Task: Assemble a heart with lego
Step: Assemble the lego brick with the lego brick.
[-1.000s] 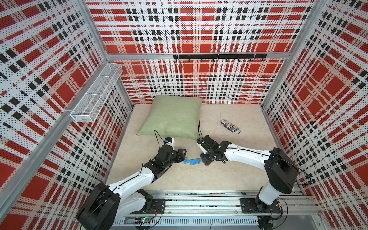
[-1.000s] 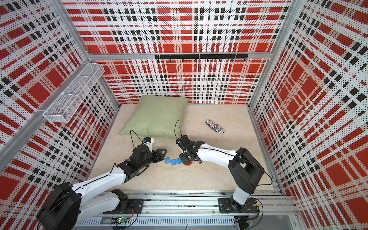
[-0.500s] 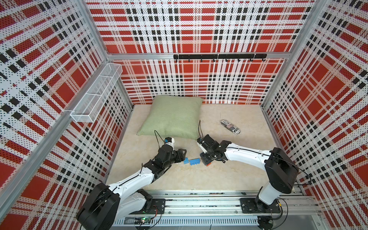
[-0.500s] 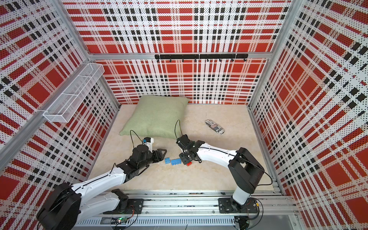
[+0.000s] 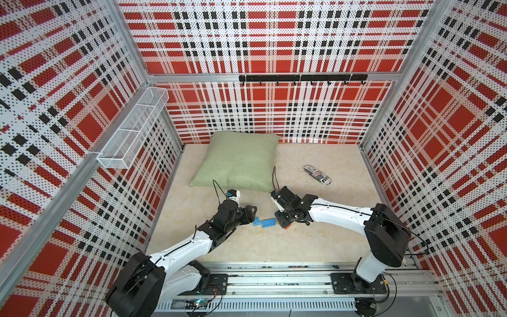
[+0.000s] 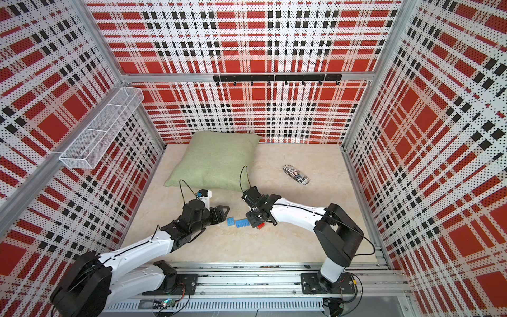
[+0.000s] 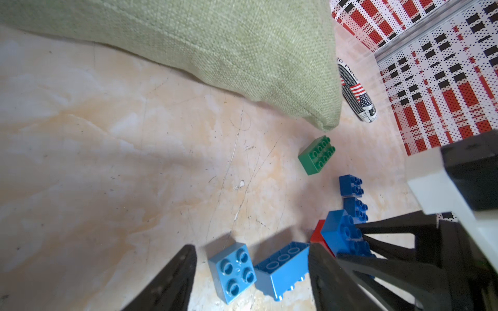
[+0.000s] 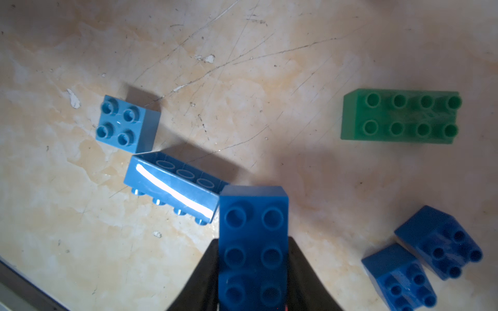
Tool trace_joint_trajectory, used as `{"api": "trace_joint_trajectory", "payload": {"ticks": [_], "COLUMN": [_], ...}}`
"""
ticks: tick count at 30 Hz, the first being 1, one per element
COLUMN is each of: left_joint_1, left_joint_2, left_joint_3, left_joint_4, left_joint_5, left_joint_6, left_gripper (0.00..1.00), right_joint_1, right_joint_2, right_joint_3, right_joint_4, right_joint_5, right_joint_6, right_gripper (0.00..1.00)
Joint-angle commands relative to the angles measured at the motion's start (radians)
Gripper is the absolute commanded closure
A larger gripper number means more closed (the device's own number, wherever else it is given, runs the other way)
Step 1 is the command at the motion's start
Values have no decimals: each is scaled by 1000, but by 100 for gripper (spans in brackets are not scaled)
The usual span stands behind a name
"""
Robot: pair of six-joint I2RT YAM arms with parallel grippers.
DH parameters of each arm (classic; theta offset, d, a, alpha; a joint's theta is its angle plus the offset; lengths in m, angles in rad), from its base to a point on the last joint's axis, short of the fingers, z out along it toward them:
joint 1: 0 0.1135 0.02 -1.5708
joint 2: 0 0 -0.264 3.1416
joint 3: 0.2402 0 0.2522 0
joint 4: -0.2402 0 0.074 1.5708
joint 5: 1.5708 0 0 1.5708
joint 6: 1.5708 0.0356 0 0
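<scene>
- The right claw (image 8: 253, 242) pinches a dark blue studded plastic brick (image 8: 253, 229) by its long sides. The brick's long axis runs straight out ahead of the claw. In the left wrist view a red plastic brick (image 7: 318, 237) shows beneath it and looks joined to it.
- The free end of the held brick meets one end of a long light blue plastic brick (image 8: 172, 188). That brick lies tipped on its side with its hollow underside showing, and its long axis slants away across the held brick's line.
- A square four-stud light blue brick (image 8: 126, 123) stands studs-up just beside the tipped brick's far end.
- The left claw (image 7: 252, 249) is spread and empty, with a finger on either side of the two light blue bricks. It is the free arm to right the tipped one.
- A green eight-stud brick (image 8: 401, 115) sits well apart on the other side. Two small dark blue bricks (image 8: 398, 277) lie side by side near it.
- No heart shape exists yet, so the build looks to be at an early stage.
- The pale marbled desk (image 5: 301, 247) is scratched and flat. A sage green fabric pillow (image 5: 238, 162) and a small printed packet (image 5: 317, 174) lie at the back. Red plaid perforated walls (image 5: 274, 41) enclose the cell.
</scene>
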Motion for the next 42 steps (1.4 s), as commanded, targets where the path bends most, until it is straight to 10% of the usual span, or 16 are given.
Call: {"api": "trace_joint_trajectory", "payload": {"ticks": [1, 14, 24, 42], "left_joint_1": [2, -18, -257, -389], "left_joint_2": [-7, -53, -142, 41], "left_joint_3": [-8, -27, -135, -117], "left_joint_4": [-6, -14, 144, 240], "left_joint_5": [-8, 17, 79, 12], "left_joint_6": [0, -24, -234, -307], "left_gripper": [30, 30, 34, 46], "right_joint_1": [7, 18, 25, 29], "right_joint_2": [3, 20, -12, 29], "right_joint_3": [-2, 33, 27, 58], "right_joint_4": [-39, 0, 6, -17], "right_joint_5": [50, -26, 3, 7], "right_joint_6": [-22, 78, 123, 36], "right_gripper": [61, 61, 61, 60]}}
